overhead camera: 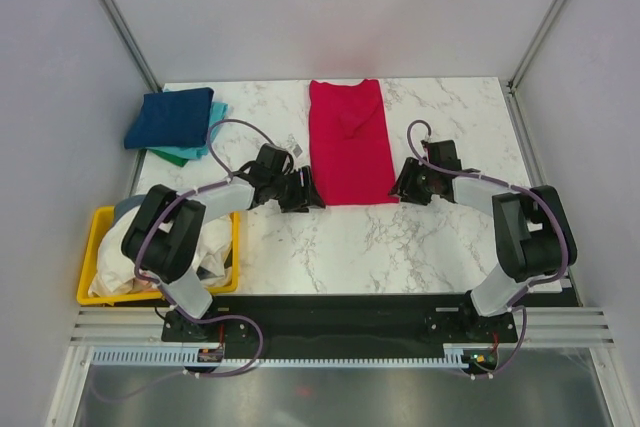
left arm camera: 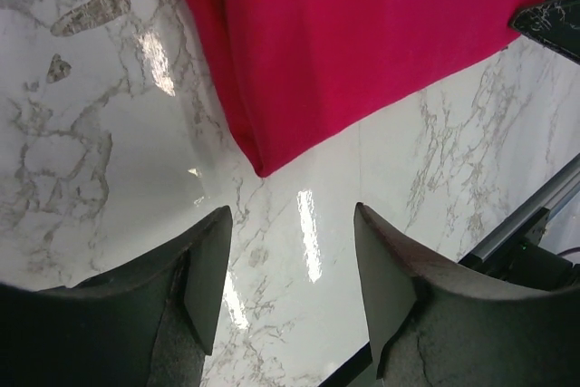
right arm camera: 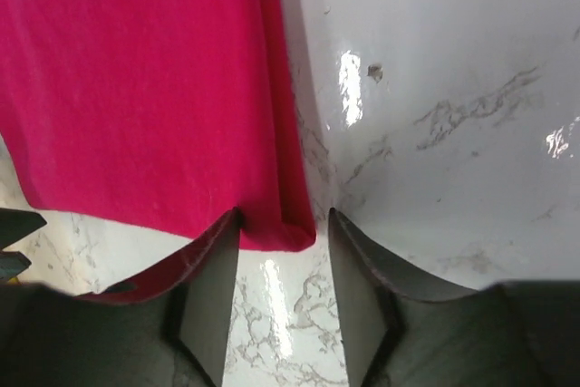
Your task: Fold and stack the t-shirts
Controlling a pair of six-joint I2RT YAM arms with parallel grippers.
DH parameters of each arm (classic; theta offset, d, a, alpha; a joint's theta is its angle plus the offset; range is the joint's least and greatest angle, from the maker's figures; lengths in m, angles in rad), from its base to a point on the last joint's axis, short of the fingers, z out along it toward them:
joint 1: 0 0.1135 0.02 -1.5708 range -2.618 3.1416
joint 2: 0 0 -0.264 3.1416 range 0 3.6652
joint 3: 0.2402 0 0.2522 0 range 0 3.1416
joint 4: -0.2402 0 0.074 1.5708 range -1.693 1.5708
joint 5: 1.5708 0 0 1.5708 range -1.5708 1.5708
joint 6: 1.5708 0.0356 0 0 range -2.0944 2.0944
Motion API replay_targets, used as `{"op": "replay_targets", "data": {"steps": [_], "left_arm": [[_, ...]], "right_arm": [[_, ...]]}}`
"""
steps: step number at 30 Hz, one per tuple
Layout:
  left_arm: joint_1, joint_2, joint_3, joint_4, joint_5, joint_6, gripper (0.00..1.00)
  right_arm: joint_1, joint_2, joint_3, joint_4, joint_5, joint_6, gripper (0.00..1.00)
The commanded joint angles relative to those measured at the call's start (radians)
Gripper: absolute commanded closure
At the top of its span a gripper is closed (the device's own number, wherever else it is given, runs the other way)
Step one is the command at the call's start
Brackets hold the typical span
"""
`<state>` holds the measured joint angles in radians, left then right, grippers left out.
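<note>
the red t-shirt (overhead camera: 348, 147) lies flat in the middle of the marble bench (overhead camera: 400, 247), folded into a long strip with its collar at the far end and its hem towards me. i have one claw at each near corner of it.

my left claw (overhead camera: 305, 192) sits low over the bench at the near left corner. its jaws stand well apart with nothing between them. in the left wrist view the corner of the shirt lies just ahead of my fingertips (left arm camera: 204, 278), close but not touching.

my right claw (overhead camera: 402, 185) is at the near right corner. its jaws are partly open and astride the folded edge. the corner of the cloth sits in the mouth between my fingertips (right arm camera: 217, 260), one tip lying over the red cloth, the other just beside the edge, and the cloth does not look squeezed.

at the far left of the bench a folded navy blue t-shirt (overhead camera: 170, 117) rests on a teal t-shirt (overhead camera: 190, 154). the yellow tray (overhead camera: 95, 237) beside my left arm holds a heap of white cloth (overhead camera: 205, 242).
</note>
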<state>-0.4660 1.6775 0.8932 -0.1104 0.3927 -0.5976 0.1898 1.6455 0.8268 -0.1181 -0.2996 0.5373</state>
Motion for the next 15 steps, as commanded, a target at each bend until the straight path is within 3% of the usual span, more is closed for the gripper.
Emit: {"op": "replay_targets", "data": {"steps": [1,4,8,10,15], "left_arm": [[-0.008,0.024,0.001,0.083,-0.052,-0.044,0.37],[-0.01,0.034,-0.002,0.095,-0.055,-0.047,0.38],[-0.022,0.054,-0.002,0.101,-0.071,-0.05,0.4],[-0.025,0.059,-0.005,0.106,-0.081,-0.048,0.41],[-0.023,0.073,-0.005,0.14,-0.101,-0.05,0.42]], "right_arm": [[0.002,0.036,-0.012,0.041,0.002,0.001,0.5],[0.002,0.043,-0.017,0.051,0.004,-0.002,0.71],[0.0,0.066,-0.015,0.055,0.002,-0.005,0.87],[0.002,0.071,-0.015,0.06,0.001,-0.005,0.93],[0.002,0.083,-0.015,0.063,-0.003,-0.008,0.98]]}}
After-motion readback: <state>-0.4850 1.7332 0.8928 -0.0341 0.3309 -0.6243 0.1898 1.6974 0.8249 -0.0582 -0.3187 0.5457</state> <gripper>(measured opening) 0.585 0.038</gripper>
